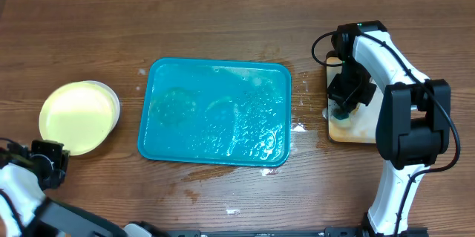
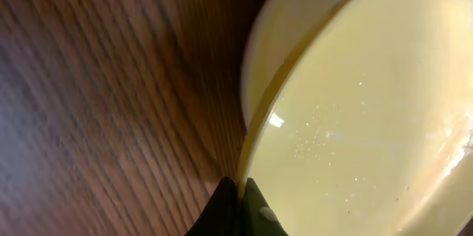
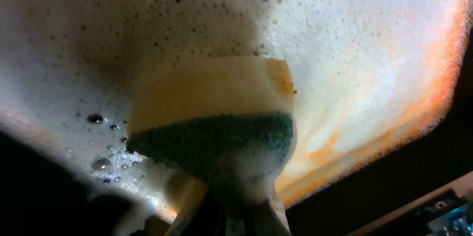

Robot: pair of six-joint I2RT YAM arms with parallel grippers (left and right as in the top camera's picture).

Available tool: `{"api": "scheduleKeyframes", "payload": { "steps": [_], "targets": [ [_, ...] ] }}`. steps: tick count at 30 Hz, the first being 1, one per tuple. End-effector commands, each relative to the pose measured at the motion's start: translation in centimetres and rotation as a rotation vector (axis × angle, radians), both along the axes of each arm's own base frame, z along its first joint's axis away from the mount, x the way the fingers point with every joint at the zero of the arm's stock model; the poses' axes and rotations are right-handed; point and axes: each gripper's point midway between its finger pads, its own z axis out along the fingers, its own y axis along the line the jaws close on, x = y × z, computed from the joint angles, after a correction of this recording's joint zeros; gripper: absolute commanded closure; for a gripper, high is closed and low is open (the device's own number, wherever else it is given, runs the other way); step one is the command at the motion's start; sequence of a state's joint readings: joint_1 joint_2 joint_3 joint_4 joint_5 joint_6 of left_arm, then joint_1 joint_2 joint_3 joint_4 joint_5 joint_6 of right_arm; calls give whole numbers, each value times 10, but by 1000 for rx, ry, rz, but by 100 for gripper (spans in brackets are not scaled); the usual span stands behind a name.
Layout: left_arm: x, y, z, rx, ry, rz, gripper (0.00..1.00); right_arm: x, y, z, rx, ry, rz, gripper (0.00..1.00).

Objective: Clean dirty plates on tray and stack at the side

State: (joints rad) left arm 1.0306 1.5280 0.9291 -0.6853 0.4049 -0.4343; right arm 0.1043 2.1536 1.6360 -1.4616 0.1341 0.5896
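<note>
The teal tray [image 1: 215,129] lies in the middle of the table, wet, with no plates on it. At the left the plates are stacked: a pale yellow plate [image 1: 74,118] [image 2: 369,118] on top, and a white plate's rim [image 1: 113,97] [image 2: 295,14] showing under it. My left gripper [image 1: 62,155] [image 2: 240,186] is at the stack's near edge, shut on the rim of the yellow plate. My right gripper [image 1: 344,109] [image 3: 236,203] is shut on a soapy yellow-and-green sponge [image 1: 343,117] [image 3: 214,118], held over the small tray.
A small brown-rimmed tray [image 1: 365,134] [image 3: 369,44] with a foamy, orange-stained beige inside sits at the right under the sponge. Water drops and white specks [image 1: 299,127] lie on the wood between the two trays and before the teal one.
</note>
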Motion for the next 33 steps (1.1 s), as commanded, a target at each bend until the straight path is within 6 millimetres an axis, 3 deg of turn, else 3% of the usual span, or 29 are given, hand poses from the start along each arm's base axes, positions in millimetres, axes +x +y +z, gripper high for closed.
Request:
{"api": "scheduleKeyframes", "payload": {
  "steps": [1, 6, 14, 16, 17, 18, 23, 30, 31, 33],
  "targets": [
    [12, -7, -18, -90, -57, -17, 96, 0, -2, 3, 7, -3, 12, 96],
    [26, -5, -33, -115, -87, -43, 96, 0, -2, 3, 7, -4, 10, 96],
    [42, -4, -36, -69, -79, -76, 96, -1, -2, 3, 7, 0, 10, 96],
    [43, -4, -36, -61, -69, -77, 83, -2, -2, 3, 6, 3, 11, 96],
    [43, -4, -36, -62, -65, -74, 82, -2, -3, 4, 3, 3, 12, 96],
    [41, -4, -37, -64, -57, -67, 88, -2, -3, 4, 2, 3, 12, 96],
    [33, -2, -41, -73, -10, -23, 96, -2, -4, 4, 0, 4, 13, 96],
    [19, 4, -47, -51, 79, 23, 96, -2, -4, 4, 0, 3, 14, 96],
    [17, 5, -47, -48, 92, 27, 94, -2, -4, 4, 1, 3, 16, 96],
    [16, 5, -47, -45, 100, 29, 68, -1, -4, 3, 1, 2, 16, 96]
  ]
}}
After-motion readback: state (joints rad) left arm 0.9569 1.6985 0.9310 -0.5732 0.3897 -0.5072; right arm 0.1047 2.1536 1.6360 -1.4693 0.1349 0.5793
